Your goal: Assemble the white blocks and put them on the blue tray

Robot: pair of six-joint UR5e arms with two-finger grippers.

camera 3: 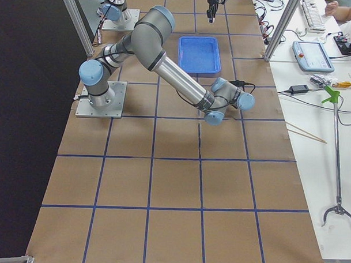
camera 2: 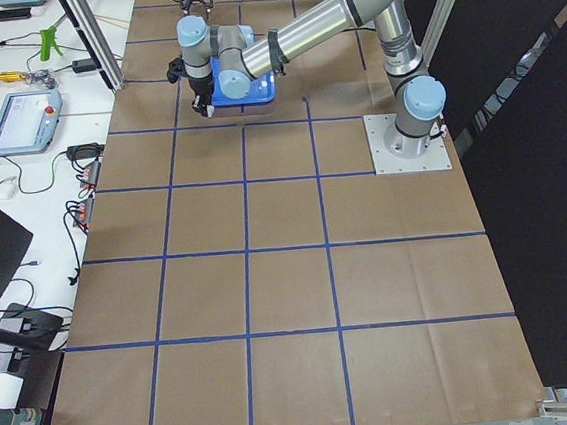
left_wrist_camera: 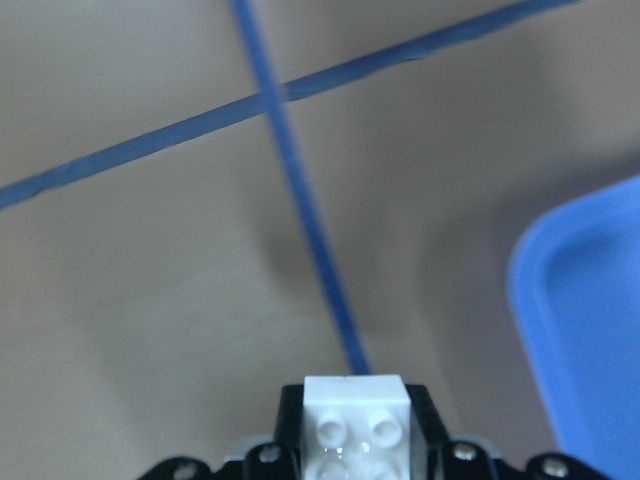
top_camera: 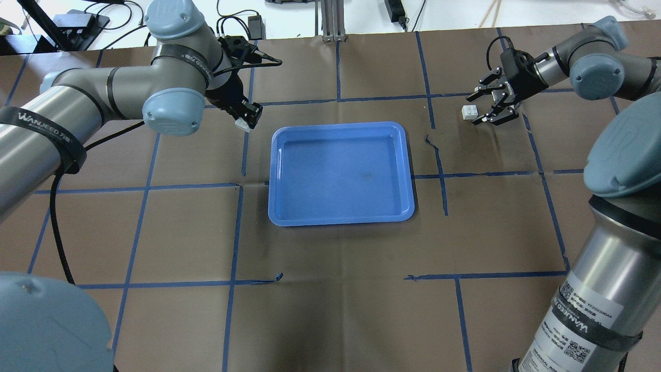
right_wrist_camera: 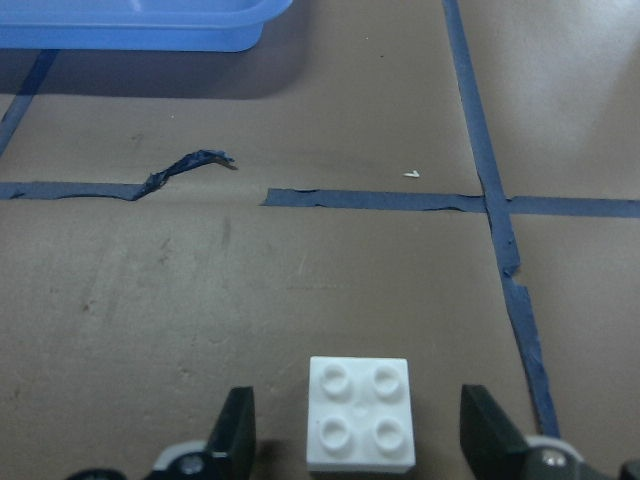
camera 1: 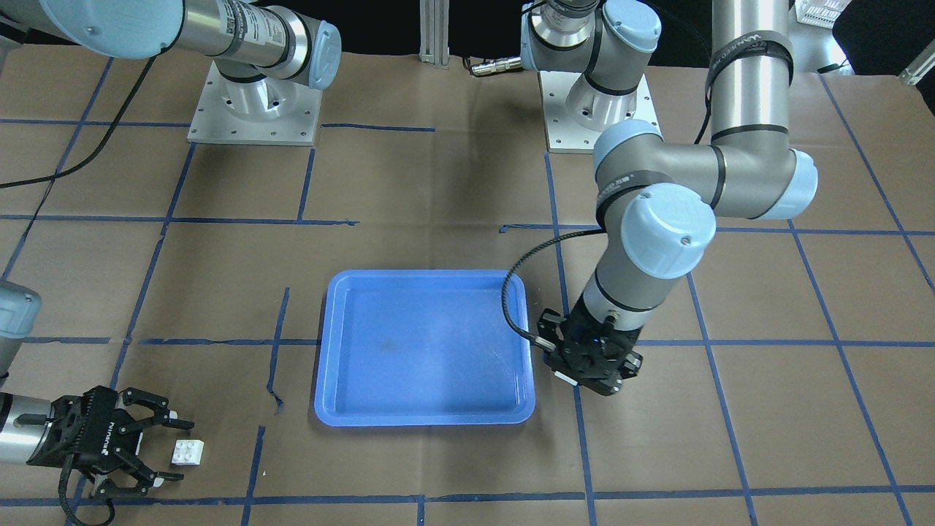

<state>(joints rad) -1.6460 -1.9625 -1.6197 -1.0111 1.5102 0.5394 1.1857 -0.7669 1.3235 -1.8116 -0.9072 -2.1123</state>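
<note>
Plastic looks light, stiff, slick; pinch flat sides. Left hand (top_camera: 248, 116) clamped on one block (left_wrist_camera: 355, 415); right hand (top_camera: 472, 110) spread around other block (right_wrist_camera: 360, 425) on worktop (right_wrist_camera: 150, 300).

Brown paper-covered table (top_camera: 335, 310), blue tape grid (top_camera: 146, 187)

We see the left gripper (top_camera: 247, 117) pinching a white block (top_camera: 241, 124) just beside the blue tray (top_camera: 341, 220); the right gripper (top_camera: 476, 109) stands spread, a second block (top_camera: 469, 111) between its fingertips.
</note>
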